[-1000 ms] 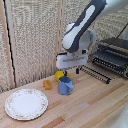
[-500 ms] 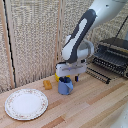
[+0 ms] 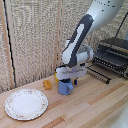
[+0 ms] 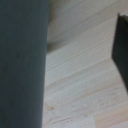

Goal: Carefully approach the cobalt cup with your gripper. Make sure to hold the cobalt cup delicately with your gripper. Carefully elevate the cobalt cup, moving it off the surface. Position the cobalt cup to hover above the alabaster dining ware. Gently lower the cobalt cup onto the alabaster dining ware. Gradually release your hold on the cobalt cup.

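The cobalt cup (image 3: 65,88), a small periwinkle-blue mug, stands on the wooden table near the middle of the exterior view. My gripper (image 3: 67,80) is right on top of it, its white block just above the rim and the fingertips down at the mug's top. In the wrist view the gripper (image 4: 80,65) shows one dark finger (image 4: 22,60) at the right, and the mug's wall is close up at the left, with bare wood between them; the gripper is open. The white plate (image 3: 26,104) with a patterned rim lies at the exterior view's left front, well apart from the mug.
A small yellow bowl (image 3: 47,84) sits just to the exterior view's left of the mug. A black dish rack (image 3: 112,55) stands at the exterior view's right back. A reed screen (image 3: 35,40) backs the table.
The gripper has come down from a little above the mug to its rim. The mug, bowl and plate have not moved.
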